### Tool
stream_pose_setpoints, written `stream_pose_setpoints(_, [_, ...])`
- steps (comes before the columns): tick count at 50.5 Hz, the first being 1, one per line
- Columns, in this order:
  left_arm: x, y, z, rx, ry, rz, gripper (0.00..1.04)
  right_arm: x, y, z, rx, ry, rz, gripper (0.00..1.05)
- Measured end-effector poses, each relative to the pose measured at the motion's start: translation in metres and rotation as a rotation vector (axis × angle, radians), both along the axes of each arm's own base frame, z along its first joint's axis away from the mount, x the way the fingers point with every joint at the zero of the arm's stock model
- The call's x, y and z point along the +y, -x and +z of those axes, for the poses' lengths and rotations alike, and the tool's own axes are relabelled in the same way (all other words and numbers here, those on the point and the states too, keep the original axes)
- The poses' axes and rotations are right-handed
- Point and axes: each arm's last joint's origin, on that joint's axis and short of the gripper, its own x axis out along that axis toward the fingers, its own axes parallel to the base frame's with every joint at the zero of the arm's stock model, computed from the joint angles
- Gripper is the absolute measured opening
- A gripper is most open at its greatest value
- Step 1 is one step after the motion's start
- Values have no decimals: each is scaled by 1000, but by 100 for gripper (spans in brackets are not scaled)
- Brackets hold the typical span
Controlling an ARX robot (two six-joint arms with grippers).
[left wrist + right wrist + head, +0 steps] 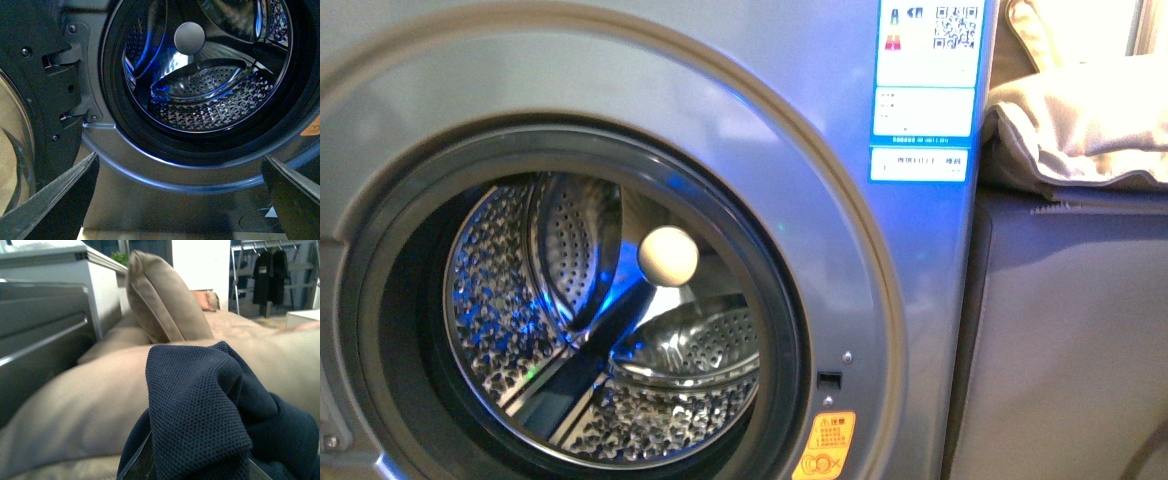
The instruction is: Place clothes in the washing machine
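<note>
Currently, navy clothes (210, 410) bunched over right fingers (140, 467), grip hidden, left fingers (60, 205) spread wide, empty, facing washing machine (150, 195)

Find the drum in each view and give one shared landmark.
Front: drum sits lower left, inside the open porthole.
Left wrist: drum fills the upper middle.
Right wrist: not in it; only clothes over beige cushions.
Landmark: the round knob inside the drum, also in the left wrist view.

Washing machine (790, 90) left of sofa, padding (1090, 120) atop
</note>
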Motion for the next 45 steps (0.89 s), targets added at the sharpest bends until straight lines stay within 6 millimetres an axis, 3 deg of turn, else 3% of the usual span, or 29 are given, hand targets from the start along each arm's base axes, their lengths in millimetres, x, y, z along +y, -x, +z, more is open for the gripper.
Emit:
stream_pose_setpoints(7, [0, 0, 0, 0, 0, 0, 98, 30, 4, 54, -75, 78, 47, 9])
stream_pose_setpoints(21, [0, 0, 0, 0, 0, 0, 98, 113, 25, 175, -252, 192, 166, 9])
stream_pose_setpoints(29, [0, 0, 0, 0, 0, 0, 98, 155, 21, 200, -238, 196, 277, 9])
stream_pose_setpoints(45, [0, 0, 0, 0, 0, 0, 98, 234, 11, 204, -210, 204, 481, 9])
